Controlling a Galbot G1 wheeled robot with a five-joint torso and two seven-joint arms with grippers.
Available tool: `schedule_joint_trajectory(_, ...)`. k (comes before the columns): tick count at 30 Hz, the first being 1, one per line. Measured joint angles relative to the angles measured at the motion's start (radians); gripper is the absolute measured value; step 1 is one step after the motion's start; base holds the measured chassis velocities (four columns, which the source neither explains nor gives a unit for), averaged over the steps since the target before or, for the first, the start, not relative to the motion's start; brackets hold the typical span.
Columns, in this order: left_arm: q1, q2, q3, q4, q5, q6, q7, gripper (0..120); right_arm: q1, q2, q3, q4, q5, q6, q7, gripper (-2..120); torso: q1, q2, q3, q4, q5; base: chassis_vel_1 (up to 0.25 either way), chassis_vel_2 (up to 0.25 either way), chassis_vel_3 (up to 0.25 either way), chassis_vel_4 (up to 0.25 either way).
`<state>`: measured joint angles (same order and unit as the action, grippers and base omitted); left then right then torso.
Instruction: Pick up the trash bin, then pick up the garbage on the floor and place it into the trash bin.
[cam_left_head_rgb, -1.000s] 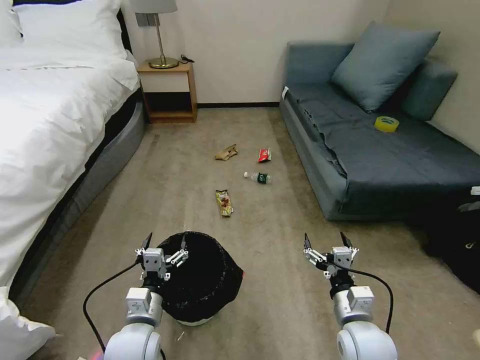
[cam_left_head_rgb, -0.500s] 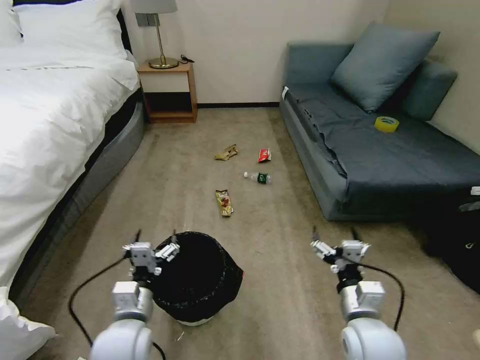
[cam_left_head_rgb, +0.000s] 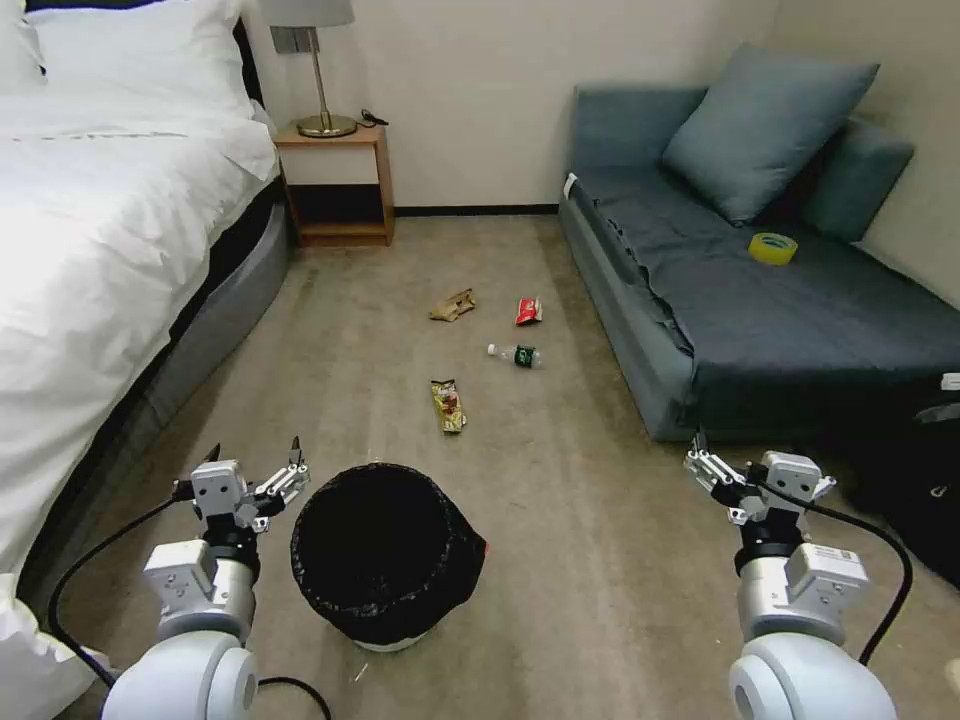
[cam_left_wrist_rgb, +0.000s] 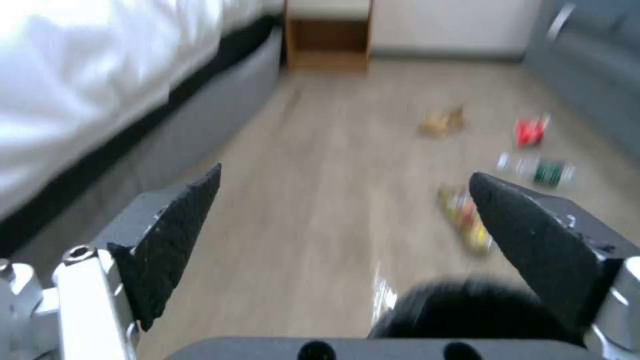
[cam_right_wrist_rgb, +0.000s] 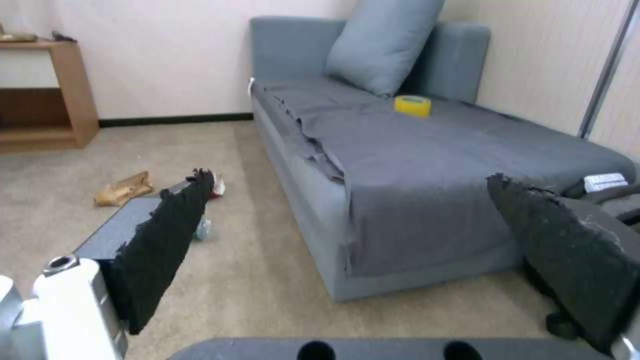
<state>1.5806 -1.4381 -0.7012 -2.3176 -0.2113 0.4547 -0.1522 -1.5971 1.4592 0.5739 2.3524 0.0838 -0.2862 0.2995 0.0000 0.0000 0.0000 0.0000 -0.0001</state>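
Our left gripper (cam_left_head_rgb: 252, 461) hangs with its jaws spread wide and nothing between them, just beside the trash bin (cam_left_head_rgb: 385, 548) on the bed side, its fingertips level with the bin's far rim and not touching it. In the left wrist view the same gripper (cam_left_wrist_rgb: 343, 200) shows its two black pads far apart, with the bin's dark bag (cam_left_wrist_rgb: 470, 310) low beside one pad. Our right gripper (cam_left_head_rgb: 735, 455) is also wide open and empty, well apart from the bin on the sofa side, close to the front corner of the grey sofa (cam_left_head_rgb: 760, 300); the right wrist view shows its pads (cam_right_wrist_rgb: 167, 235) parted with the sofa between them.

The trash bin stands upright on the carpet between our two arms, a small white bin with a crinkly black bag draped over its rim.

Beyond the bin lies the garbage: the brown-gold snack wrapper (cam_left_head_rgb: 449, 405) nearest it, then the clear bottle with a green label (cam_left_head_rgb: 517, 354) farther off toward the sofa, and farthest the crumpled tan paper (cam_left_head_rgb: 453, 304) and the red-white wrapper (cam_left_head_rgb: 528, 311), side by side and apart.

Past the bin on the sofa's seat rests a yellow tape roll (cam_left_head_rgb: 773, 248); the white bed (cam_left_head_rgb: 100, 250) runs along the bin's other side
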Motion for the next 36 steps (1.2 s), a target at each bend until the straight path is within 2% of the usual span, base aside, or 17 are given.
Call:
schedule_joint_trajectory(1,0.0,0.0,0.0,0.0,0.0,0.0,0.0,100,0.0,0.0,0.0,0.0,0.0,0.0,0.0,100,0.0,0.0,0.0,0.0,0.0,0.0,0.0,0.0,0.0)
schedule_joint_trajectory(2,0.002,0.037,-0.006,0.0,-0.044,0.041,-0.032,100,0.003,-0.001,-0.001,-0.003,0.0,0.0,0.002,100,0.0,0.0,0.0,-0.0001,0.0002,0.0,0.0,0.0,0.0)
schedule_joint_trajectory(4,0.003,0.06,-0.008,0.0,-0.074,0.068,-0.052,100,0.009,-0.001,-0.003,-0.011,-0.001,0.0,0.003,100,0.0,0.0,0.0,0.0,-0.0001,0.0,0.0,0.0,0.0)
schedule_joint_trajectory(10,0.003,0.064,-0.008,0.0,-0.08,0.071,-0.055,100,0.016,0.001,-0.006,-0.021,-0.008,0.001,0.003,100,0.0,0.0,0.0,0.0,0.0,0.0,0.0,0.0,0.0)
schedule_joint_trajectory(12,0.0,0.075,-0.001,0.0,-0.112,0.098,-0.076,100,0.02,0.003,-0.007,-0.023,-0.014,0.002,0.003,100,0.0,0.0,0.0,0.0002,0.0,0.0,0.0,0.0,0.0)
schedule_joint_trajectory(18,-0.02,0.127,0.049,0.017,-0.269,0.215,-0.176,100,0.023,0.007,-0.008,-0.026,-0.022,0.005,0.003,100,0.0,0.0,0.0,0.0,0.0,0.0,0.0,0.0,0.0)
schedule_joint_trajectory(21,-0.025,0.137,0.062,0.021,-0.294,0.225,-0.193,100,0.021,0.009,-0.008,-0.027,-0.026,0.007,0.006,100,0.0,0.0,0.0,0.0001,0.0006,0.0,0.0,0.0,0.0)
schedule_joint_trajectory(24,-0.043,0.161,0.119,0.048,-0.391,0.26,-0.25,100,0.017,0.009,-0.007,-0.027,-0.03,0.009,0.007,100,0.0,0.0,0.0,0.0,0.0,0.0,0.0,0.0,0.0)
schedule_joint_trajectory(26,-0.045,0.164,0.126,0.051,-0.402,0.264,-0.257,100,0.017,0.009,-0.007,-0.027,-0.03,0.009,0.007,100,0.0,0.0,0.0,0.0,0.0001,0.0,0.0,0.0,0.0)
schedule_joint_trajectory(27,-0.047,0.195,0.164,0.06,-0.446,0.283,-0.304,100,0.015,0.009,-0.007,-0.028,-0.033,0.011,0.009,100,0.0,0.0,0.0,-0.0001,-0.0003,0.0,0.0,0.0,0.0)
schedule_joint_trajectory(29,-0.049,0.211,0.177,0.076,-0.456,0.287,-0.333,100,0.015,0.01,-0.009,-0.03,-0.035,0.015,0.012,100,0.0,0.0,0.0,-0.0001,0.0004,0.0,0.0,0.0,0.0)
schedule_joint_trajectory(33,-0.052,0.216,0.174,0.099,-0.449,0.287,-0.348,100,0.015,0.013,-0.01,-0.035,-0.039,0.02,0.014,100,0.0,0.0,0.0,0.0,-0.0001,0.0,0.0,0.0,0.0)
schedule_joint_trajectory(36,-0.043,0.212,0.156,0.077,-0.433,0.287,-0.348,100,0.015,0.013,-0.01,-0.04,-0.043,0.024,0.016,100,0.0,0.0,0.0,0.0001,0.0,0.0,0.0,0.0,0.0)
